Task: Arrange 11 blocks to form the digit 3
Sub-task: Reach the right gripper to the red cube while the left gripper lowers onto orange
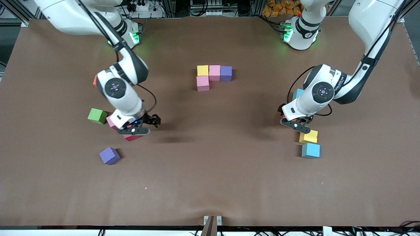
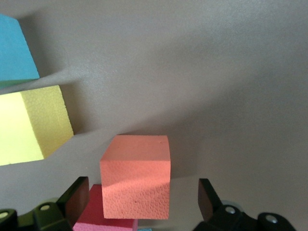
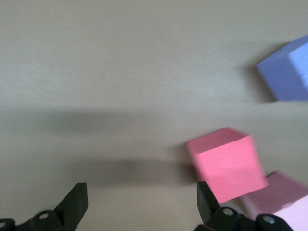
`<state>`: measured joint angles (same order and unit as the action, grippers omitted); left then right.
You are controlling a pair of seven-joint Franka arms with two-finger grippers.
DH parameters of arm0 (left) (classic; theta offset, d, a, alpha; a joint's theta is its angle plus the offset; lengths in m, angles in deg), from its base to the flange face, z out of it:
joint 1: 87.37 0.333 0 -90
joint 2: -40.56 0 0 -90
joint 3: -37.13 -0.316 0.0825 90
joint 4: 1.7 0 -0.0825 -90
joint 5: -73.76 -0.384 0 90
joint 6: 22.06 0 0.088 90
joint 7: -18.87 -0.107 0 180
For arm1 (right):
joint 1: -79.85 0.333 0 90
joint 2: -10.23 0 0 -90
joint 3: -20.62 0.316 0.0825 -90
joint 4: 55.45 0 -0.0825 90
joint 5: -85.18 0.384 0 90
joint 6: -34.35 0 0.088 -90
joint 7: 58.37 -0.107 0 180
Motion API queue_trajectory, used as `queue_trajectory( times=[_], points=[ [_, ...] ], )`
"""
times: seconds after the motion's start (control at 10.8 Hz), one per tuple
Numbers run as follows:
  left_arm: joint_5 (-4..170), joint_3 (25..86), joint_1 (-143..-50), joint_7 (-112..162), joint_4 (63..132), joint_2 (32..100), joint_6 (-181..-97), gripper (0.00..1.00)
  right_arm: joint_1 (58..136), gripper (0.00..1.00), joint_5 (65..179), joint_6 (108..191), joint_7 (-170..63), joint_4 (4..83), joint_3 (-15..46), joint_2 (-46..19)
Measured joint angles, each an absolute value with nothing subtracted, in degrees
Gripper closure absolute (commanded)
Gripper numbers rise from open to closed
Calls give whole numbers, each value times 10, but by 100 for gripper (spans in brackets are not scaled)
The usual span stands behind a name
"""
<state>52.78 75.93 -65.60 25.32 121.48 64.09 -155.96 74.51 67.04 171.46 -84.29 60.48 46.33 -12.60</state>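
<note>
Nearest the front camera: loose purple block (image 1: 109,155) at the right arm's end of the table, and the light blue block (image 1: 310,150) at the left arm's end, with a yellow block (image 1: 308,137) touching it on the side away from the camera. Left gripper (image 1: 295,125) hangs low just above that yellow block, fingers spread wide, holding nothing. In the left wrist view an orange block (image 2: 136,177) sits between the open fingers (image 2: 77,199), not clamped, with a red block (image 2: 103,211) directly under the wrist and partly hidden by the orange one; the yellow block (image 2: 31,125) and light blue block (image 2: 15,48) lie off to one side of the gripper. Another light blue cube (image 1: 298,93) peeks out from under the left wrist. Right gripper (image 1: 139,127) is low over the table, fingers also spread and empty. A red block (image 1: 131,137) lies right by it; the right wrist view shows that red block (image 3: 226,163) just beside one finger (image 3: 207,199), not between the two. A pink block (image 1: 111,122) sits beside the red one under the wrist, green cube (image 1: 97,116) just past it, an orange sliver (image 1: 95,80) by the forearm. Digit 3 so far, mid-table, well apart from both grippers: pink block (image 1: 202,83) touching a bar of yellow (image 1: 202,70), pink (image 1: 214,72), purple (image 1: 226,73).
</note>
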Motion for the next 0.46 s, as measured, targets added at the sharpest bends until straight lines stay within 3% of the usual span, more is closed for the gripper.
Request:
queue_trajectory(
  times=[0.46],
  points=[
    [506, 758, -651, 253, 1215, 664, -1562, 0, 649, 0, 670, 1694, -577, 608, 463, -125]
  ],
)
